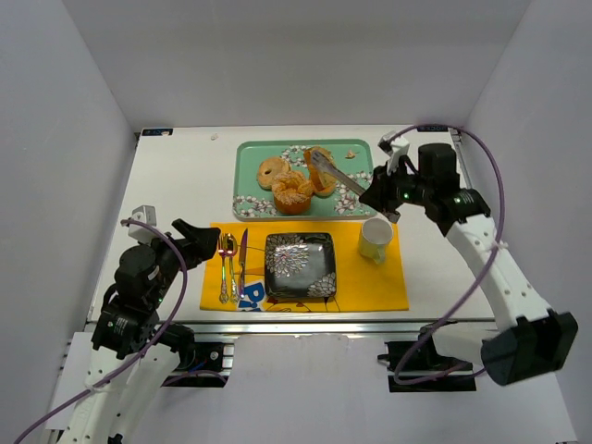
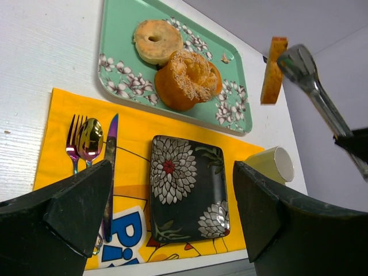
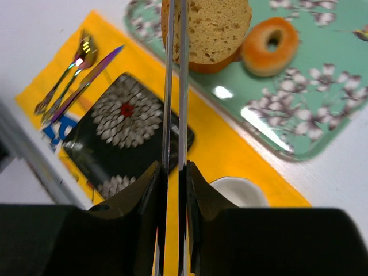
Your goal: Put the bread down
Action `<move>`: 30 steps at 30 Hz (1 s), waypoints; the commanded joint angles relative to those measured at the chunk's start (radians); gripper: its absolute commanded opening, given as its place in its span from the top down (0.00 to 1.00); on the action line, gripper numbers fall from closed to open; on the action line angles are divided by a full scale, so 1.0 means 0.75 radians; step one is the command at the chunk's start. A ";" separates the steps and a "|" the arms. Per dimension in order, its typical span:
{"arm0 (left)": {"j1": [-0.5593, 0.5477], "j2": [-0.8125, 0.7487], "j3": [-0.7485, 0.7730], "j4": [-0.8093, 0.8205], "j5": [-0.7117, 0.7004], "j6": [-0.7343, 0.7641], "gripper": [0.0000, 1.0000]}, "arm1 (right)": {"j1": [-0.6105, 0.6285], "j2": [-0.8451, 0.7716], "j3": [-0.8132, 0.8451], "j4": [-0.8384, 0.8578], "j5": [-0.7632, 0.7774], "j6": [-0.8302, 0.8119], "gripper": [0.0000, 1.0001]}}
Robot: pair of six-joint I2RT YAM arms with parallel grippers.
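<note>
1. The left arm (image 1: 139, 277) is built of white, boxy plastic links and rounded black motor housings; the right arm (image 1: 495, 264) matches it.
2. A thin purple cable (image 1: 182, 264) loops along each arm.
3. Small green lights (image 1: 404, 196) glow on the right arm's black wrist.
4. The left gripper (image 1: 203, 239) and right gripper (image 3: 172, 168) have matte black, wedge-shaped fingers (image 2: 80, 201).
5. Black base plates (image 1: 199, 359) sit at the bench's near edge.

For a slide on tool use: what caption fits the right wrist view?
Right hand clamps tongs gripping bread over the tray, with the plate lying on the mat.
</note>
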 commanded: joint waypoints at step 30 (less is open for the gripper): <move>0.005 -0.057 0.063 -0.049 -0.026 -0.006 0.06 | 0.542 -0.201 -0.251 -0.304 0.066 -0.566 0.51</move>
